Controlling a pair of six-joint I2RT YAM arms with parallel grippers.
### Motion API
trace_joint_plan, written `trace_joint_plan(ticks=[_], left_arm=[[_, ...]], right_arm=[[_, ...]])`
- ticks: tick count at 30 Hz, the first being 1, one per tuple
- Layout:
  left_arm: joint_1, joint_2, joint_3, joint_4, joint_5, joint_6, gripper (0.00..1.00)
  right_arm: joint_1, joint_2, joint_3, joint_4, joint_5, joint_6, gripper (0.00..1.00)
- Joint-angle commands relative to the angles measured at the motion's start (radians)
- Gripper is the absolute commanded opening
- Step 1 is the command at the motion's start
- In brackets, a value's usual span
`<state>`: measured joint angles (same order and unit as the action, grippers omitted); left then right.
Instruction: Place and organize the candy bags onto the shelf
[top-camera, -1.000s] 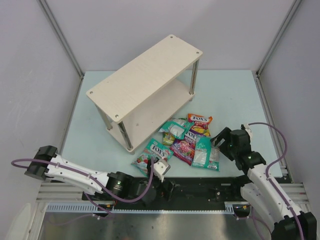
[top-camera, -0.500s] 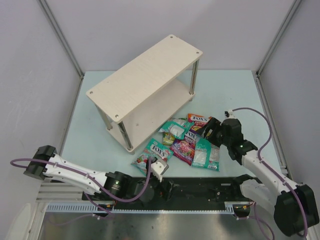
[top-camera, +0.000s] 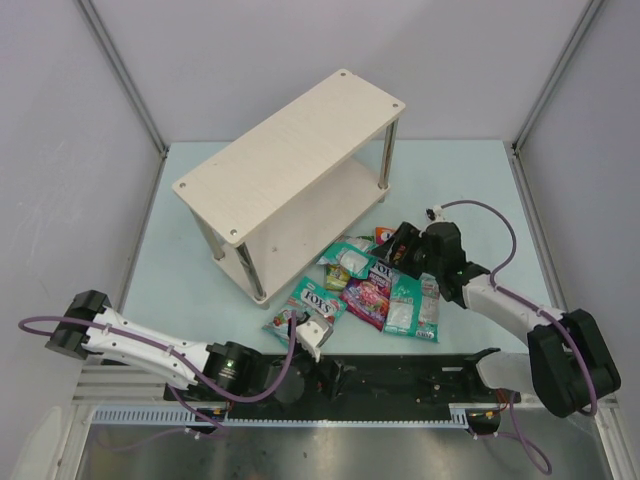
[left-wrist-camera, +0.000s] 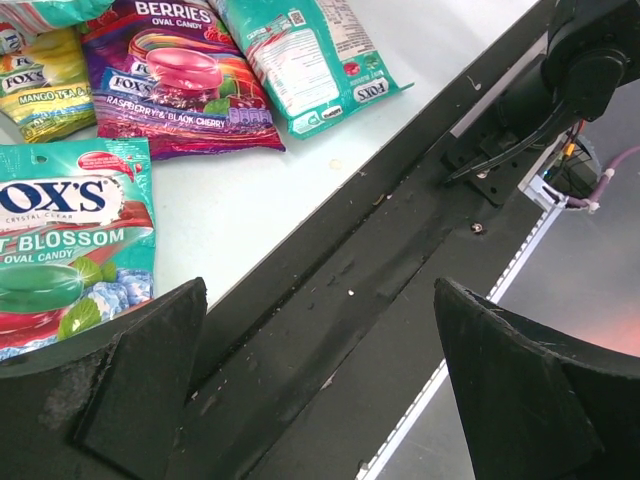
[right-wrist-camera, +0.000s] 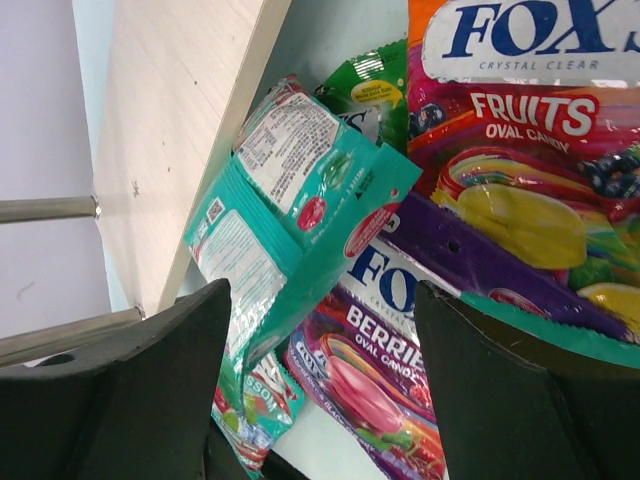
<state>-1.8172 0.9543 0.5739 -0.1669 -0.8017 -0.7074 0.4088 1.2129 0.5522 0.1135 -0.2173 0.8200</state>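
Several candy bags lie in a loose pile in front of the shelf (top-camera: 290, 160): a teal one (top-camera: 312, 300) nearest the front, a purple berries one (top-camera: 368, 290), and a teal one (top-camera: 405, 305) with its back up. My right gripper (top-camera: 392, 255) hangs open over the back of the pile, partly hiding a red-orange bag. In the right wrist view, a folded teal bag (right-wrist-camera: 300, 190) and the purple bag (right-wrist-camera: 390, 370) lie between the fingers (right-wrist-camera: 130, 400), not pinched. My left gripper (left-wrist-camera: 320, 390) is open over the black rail (left-wrist-camera: 330, 300), with nothing in it.
The shelf stands diagonally at the back, both its pale boards bare, with one edge (right-wrist-camera: 170, 120) close to the pile. The black rail (top-camera: 420, 375) runs along the near table edge. Grey walls and metal frame posts enclose the table.
My right arm has swung left and forward from beside the pile's right edge to over its back, with the jaws narrowing slightly. The left arm has barely shifted.
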Motion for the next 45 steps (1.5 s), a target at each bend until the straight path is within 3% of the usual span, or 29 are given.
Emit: trace_joint_plan(ticks=[1,3,6,10,12,16,22,28,31,37,40,45], left_arm=[[-0.004,-0.018,-0.003,-0.013,-0.030,-0.035,1.00],[-0.005,-0.035,-0.014,-0.008,-0.031,-0.038,1.00],[-0.005,-0.064,-0.037,0.006,-0.039,-0.044,1.00],[-0.005,-0.121,-0.065,0.003,-0.047,-0.058,1.00],[-0.004,-0.135,-0.072,-0.006,-0.047,-0.064,1.00],[-0.005,-0.141,-0.065,-0.031,-0.045,-0.063,1.00],[-0.004,-0.100,-0.048,-0.020,-0.047,-0.050,1.00],[-0.005,-0.052,-0.036,0.027,-0.037,-0.029,1.00],[-0.005,-0.032,-0.025,0.029,-0.036,-0.018,1.00],[-0.004,-0.023,-0.013,0.020,-0.030,-0.007,1.00],[-0.005,-0.026,-0.014,0.012,-0.030,-0.012,1.00],[-0.005,-0.026,-0.008,-0.013,-0.039,-0.046,1.00]], right_arm=[[0.007,0.065,0.055,0.107,-0.033,0.022,0.77],[0.010,0.106,0.061,0.124,-0.037,0.030,0.74],[0.013,0.154,0.068,0.163,-0.063,0.041,0.62],[0.013,0.160,0.080,0.204,-0.100,0.042,0.25],[0.009,0.134,0.087,0.198,-0.106,0.019,0.13],[0.004,-0.005,0.123,0.105,-0.080,-0.057,0.01],[-0.053,-0.208,0.193,-0.119,-0.039,-0.154,0.00],[-0.151,-0.380,0.342,-0.506,0.057,-0.234,0.00],[-0.175,-0.377,0.425,-0.722,0.116,-0.277,0.00],[-0.188,-0.288,0.525,-0.929,0.193,-0.335,0.00],[-0.177,-0.202,0.551,-0.940,0.151,-0.375,0.00],[-0.050,-0.060,0.563,-0.896,0.176,-0.381,0.00]])
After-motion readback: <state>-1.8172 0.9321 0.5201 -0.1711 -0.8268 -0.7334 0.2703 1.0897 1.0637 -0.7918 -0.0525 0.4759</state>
